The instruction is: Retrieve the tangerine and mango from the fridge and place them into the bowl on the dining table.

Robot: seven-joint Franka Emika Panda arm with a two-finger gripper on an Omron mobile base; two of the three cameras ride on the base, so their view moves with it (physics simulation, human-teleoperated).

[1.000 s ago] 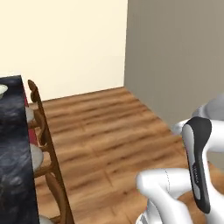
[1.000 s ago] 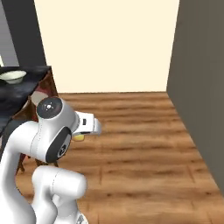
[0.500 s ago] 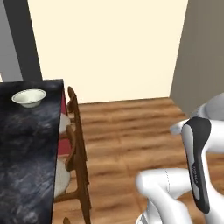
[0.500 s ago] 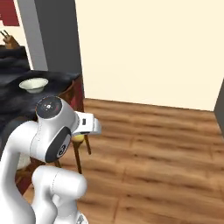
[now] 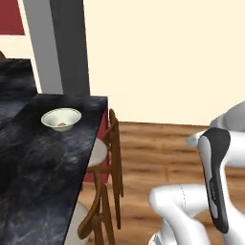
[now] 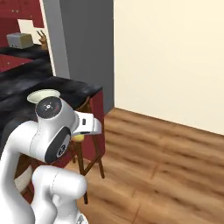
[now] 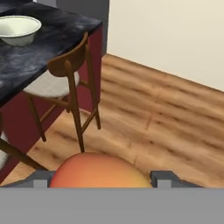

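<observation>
My gripper [image 7: 100, 179] is shut on the mango [image 7: 98, 170], a red-orange fruit with a yellow edge that sits between the two fingertips [image 7: 41, 179]. A yellow bit of the mango [image 6: 78, 137] peeks out under my hand in the right base view. The cream-white bowl [image 5: 61, 118] stands near the end of the black marbled dining table [image 5: 43, 162], ahead and to my left. A small orange thing in the bowl looks like the tangerine [image 5: 62, 125]. The bowl [image 7: 17, 28] lies at the upper left of the hand view. A tall grey column [image 5: 69, 48] rises behind the table; I cannot tell whether it is the fridge.
Wooden chairs [image 5: 112, 143] with pale seats line the table's near side, between me and the top; one chair [image 7: 65, 74] is close in the hand view. Open wood floor [image 6: 166, 166] runs right to a cream wall. A toaster [image 6: 19, 40] sits on the far counter.
The whole picture has swung: the base has turned left, so the table end, bowl and chairs have come into the middle. The mango stays in the gripper.
</observation>
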